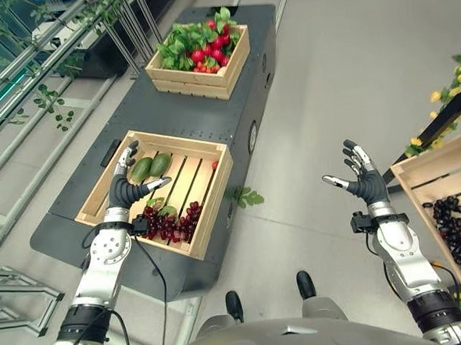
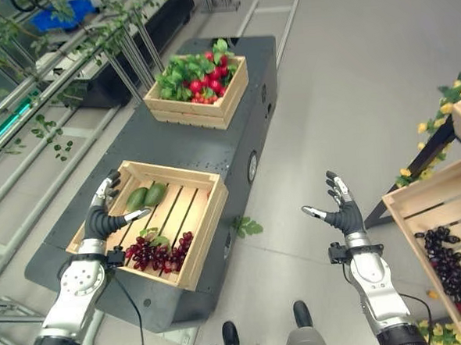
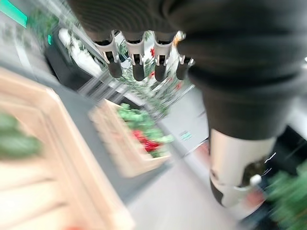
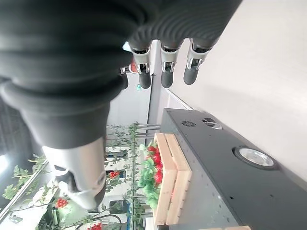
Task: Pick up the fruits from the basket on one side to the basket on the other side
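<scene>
Fruit lies in the near crate [image 1: 213,191] on the dark desk [image 1: 133,120]: two green mangoes [image 1: 151,167] at its far end, dark red grapes [image 1: 171,222] at its near end. In the left eye view the left robot hand [image 1: 126,184] hovers over the mangoes, fingers spread and grasping nothing, likely poised to take one. The right robot hand [image 1: 361,176] hangs over bare grey floor [image 1: 349,63], released, palm inward, near the right-side basket [image 1: 430,172] already holding dark grapes [image 1: 457,229]; probably waiting. In the right eye view a far crate [image 2: 199,104] of red fruit and leaves sits further along the desk, with metal railings [image 2: 45,90] and vines to the left. In the left wrist view straight fingers [image 3: 136,64] point toward that far crate. In the right wrist view the fingers [image 4: 165,67] are likewise extended, empty, above the desk's edge.
</scene>
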